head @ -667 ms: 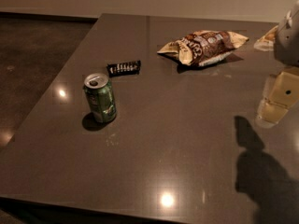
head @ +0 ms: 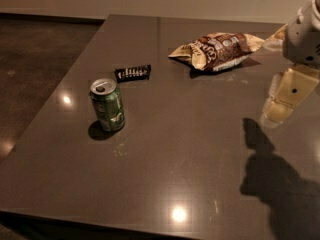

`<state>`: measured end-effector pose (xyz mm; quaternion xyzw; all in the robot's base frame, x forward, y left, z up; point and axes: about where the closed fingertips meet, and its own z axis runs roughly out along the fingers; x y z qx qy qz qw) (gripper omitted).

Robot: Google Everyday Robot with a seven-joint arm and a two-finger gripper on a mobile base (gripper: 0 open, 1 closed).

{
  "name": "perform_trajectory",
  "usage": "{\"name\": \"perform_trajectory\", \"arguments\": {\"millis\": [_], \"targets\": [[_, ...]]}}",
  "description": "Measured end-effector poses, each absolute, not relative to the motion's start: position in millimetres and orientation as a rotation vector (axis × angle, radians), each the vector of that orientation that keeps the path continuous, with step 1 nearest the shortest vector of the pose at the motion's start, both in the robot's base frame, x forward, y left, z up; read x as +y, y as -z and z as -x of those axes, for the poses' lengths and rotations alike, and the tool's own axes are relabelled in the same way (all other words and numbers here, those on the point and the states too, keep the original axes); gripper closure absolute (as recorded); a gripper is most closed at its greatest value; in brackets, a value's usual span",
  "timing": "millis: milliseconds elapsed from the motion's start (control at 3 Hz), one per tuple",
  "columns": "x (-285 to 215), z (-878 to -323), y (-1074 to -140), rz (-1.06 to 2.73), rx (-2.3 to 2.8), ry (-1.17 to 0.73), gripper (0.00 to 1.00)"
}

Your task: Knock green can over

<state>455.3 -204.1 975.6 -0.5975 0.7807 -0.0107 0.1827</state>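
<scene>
Green can [head: 107, 105]: stood upright on counter [head: 200, 174], well left of my claw [head: 280, 109], whose grip I could not tell. I judged a sideways push near its rim best.

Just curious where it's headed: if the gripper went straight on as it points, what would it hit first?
The gripper, at the right edge, points down: probably the bare table beneath it, not the green can far off. Depth is unclear.

At the right edge, the gripper [head: 280, 106] — pale cream, one dark dot — sits under a rounded white-grey housing [head: 305, 31].
</scene>
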Motion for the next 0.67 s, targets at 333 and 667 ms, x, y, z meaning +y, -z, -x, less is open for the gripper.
{"name": "perform_trajectory", "arguments": {"millis": [333, 667], "targets": [[-169.1, -485.6, -966.4, 1.660, 2.152, -0.026, 0.00], [-121.8, -520.2, -948.3, 1.620, 2.099, -0.127, 0.00]]}}
